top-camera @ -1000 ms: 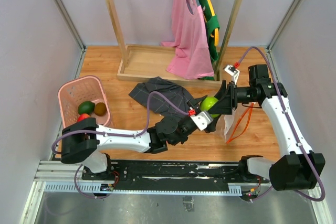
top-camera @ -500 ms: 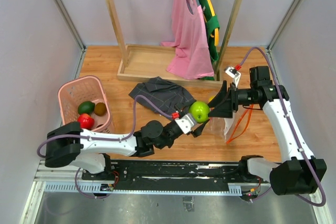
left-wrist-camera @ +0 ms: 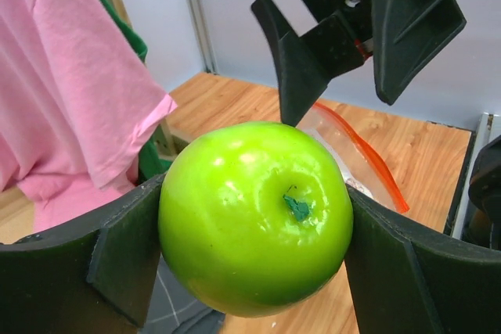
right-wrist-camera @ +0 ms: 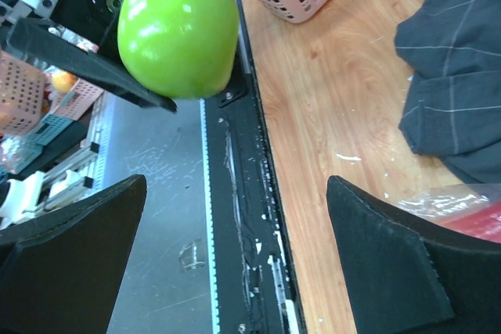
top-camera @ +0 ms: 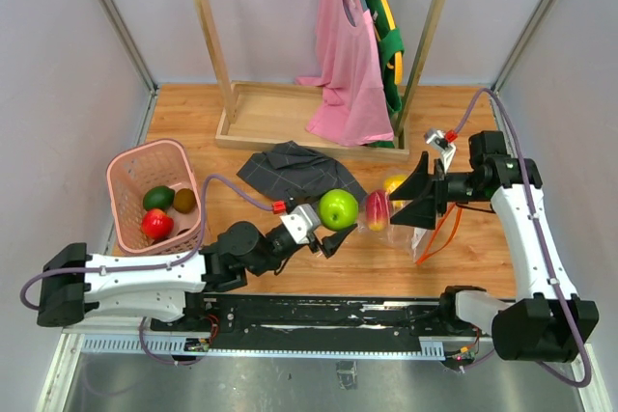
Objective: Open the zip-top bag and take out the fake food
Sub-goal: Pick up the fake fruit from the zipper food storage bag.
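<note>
My left gripper (top-camera: 335,219) is shut on a lime-green apple (top-camera: 338,207), held above the table's middle; the same apple (left-wrist-camera: 254,217) fills the left wrist view between both fingers. The zip-top bag (top-camera: 428,231) lies crumpled to the right, its orange strip (top-camera: 447,227) curling beside it. A red-yellow mango-shaped fruit (top-camera: 377,209) and a yellow fruit (top-camera: 394,183) sit at the bag's left end. My right gripper (top-camera: 411,195) hangs open well above them, holding nothing. In the right wrist view the right gripper (right-wrist-camera: 235,263) gapes wide, with the apple (right-wrist-camera: 178,33) at upper left.
A pink slotted basket (top-camera: 130,163) at the left holds a dark green (top-camera: 157,198), a brownish (top-camera: 184,200) and a red fruit (top-camera: 156,224). A grey checked cloth (top-camera: 294,171) lies mid-table. A wooden rack (top-camera: 290,127) with a pink shirt (top-camera: 346,74) stands behind.
My left arm has drawn back leftwards with the apple, away from the bag. The right gripper has shifted slightly right, uncovering the mango-shaped and yellow fruits.
</note>
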Robot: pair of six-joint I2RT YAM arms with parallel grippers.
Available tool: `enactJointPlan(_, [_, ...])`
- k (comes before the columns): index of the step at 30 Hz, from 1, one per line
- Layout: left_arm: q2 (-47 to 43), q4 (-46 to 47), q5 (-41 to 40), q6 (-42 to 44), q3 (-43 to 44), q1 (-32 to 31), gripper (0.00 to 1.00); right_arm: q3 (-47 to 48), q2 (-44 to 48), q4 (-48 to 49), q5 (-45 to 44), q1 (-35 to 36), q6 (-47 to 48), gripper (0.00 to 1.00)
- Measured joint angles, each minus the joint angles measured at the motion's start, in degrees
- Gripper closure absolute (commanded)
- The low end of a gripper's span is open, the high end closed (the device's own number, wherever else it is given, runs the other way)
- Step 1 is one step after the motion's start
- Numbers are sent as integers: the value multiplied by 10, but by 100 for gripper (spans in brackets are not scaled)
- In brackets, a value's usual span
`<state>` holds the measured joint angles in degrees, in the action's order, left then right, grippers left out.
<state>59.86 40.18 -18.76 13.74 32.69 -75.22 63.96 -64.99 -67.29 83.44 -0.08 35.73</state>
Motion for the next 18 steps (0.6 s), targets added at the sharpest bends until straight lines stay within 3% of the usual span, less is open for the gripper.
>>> enactJointPlan(9, [-117, -139, 2, -80, -3, 47, 100, 2, 0, -51, -12, -87, 97, 1])
enactJointPlan(18, [-171, -245, 26, -165, -2, 113, 100, 2, -14, -61, -55, -117, 144, 2])
